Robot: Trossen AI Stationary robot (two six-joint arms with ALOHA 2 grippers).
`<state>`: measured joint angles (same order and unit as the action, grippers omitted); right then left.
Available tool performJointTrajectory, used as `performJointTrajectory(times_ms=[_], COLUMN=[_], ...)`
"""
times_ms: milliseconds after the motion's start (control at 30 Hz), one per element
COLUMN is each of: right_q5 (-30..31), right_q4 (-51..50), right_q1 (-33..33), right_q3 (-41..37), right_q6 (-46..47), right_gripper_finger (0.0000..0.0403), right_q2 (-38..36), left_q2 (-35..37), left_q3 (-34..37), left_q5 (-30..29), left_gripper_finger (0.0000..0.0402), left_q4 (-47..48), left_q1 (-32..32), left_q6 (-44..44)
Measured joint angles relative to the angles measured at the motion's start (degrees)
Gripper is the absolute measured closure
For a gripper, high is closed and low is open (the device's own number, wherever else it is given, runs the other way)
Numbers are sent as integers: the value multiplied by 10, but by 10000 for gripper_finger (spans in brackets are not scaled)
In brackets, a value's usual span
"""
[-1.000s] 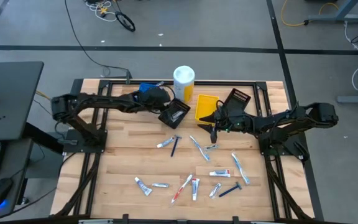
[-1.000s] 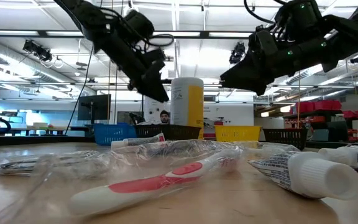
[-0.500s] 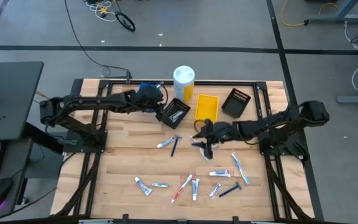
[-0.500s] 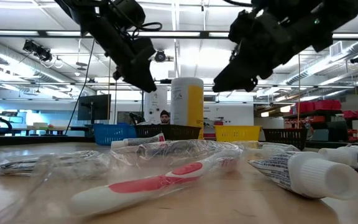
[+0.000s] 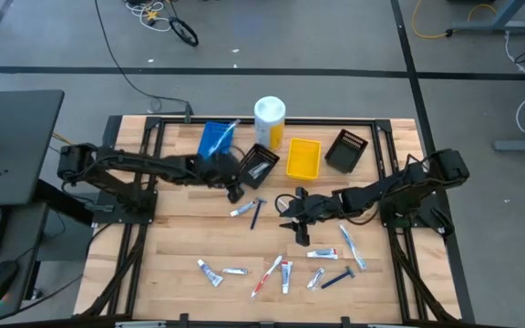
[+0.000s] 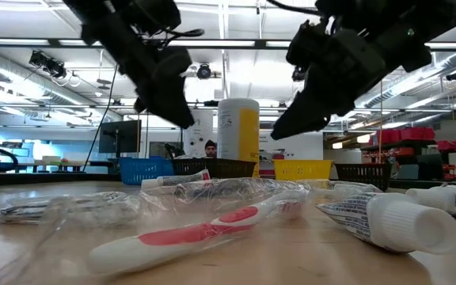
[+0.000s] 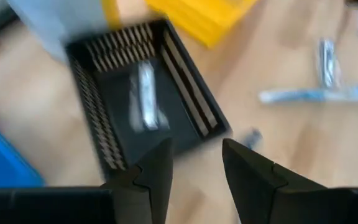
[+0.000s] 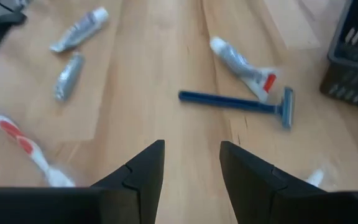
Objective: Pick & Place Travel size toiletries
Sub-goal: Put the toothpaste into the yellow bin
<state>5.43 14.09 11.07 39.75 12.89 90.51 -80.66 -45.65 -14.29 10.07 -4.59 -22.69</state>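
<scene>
Small tubes, toothbrushes and razors lie scattered flat on the wooden table (image 5: 180,228). They include a tube (image 5: 241,210) beside a blue razor (image 5: 255,215), a red toothbrush (image 5: 265,276) and another razor (image 5: 338,277). One tube (image 7: 145,102) lies inside a black bin (image 5: 260,166). My left gripper (image 5: 236,191) hangs open and empty just off that bin's near-left corner. My right gripper (image 5: 292,220) hangs open and empty above the table's middle. Its wrist view looks onto the blue razor (image 8: 235,102) and a tube (image 8: 241,62).
Along the far edge stand a blue bin (image 5: 215,139), a white-and-yellow cylinder (image 5: 270,121), a yellow bin (image 5: 303,158) and a second black bin (image 5: 346,149). Bare wood lies at the table's near left.
My left gripper has drawn back from over the black bin toward the table's near-left, uncovering the blue bin. My right gripper has left the yellow bin and swung toward the near edge and left, dropping lower over the scattered items. Both have stayed open.
</scene>
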Motion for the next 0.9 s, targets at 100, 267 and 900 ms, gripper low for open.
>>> performJointTrajectory(times_ms=[100,267,900], right_q5=[0,0,10], right_q4=[2,4,8], right_q1=[0,0,0], right_q3=[0,0,0], right_q6=[2,2,2], right_gripper_finger=[237,237,237], right_q2=[8,11,11], left_q2=[0,0,-1], left_q3=[39,116,205], left_q5=[0,0,-77], left_gripper_finger=[256,256,255], left_q4=[-24,-90,-237], left_q1=[41,101,180], left_q6=[-16,-34,-43])
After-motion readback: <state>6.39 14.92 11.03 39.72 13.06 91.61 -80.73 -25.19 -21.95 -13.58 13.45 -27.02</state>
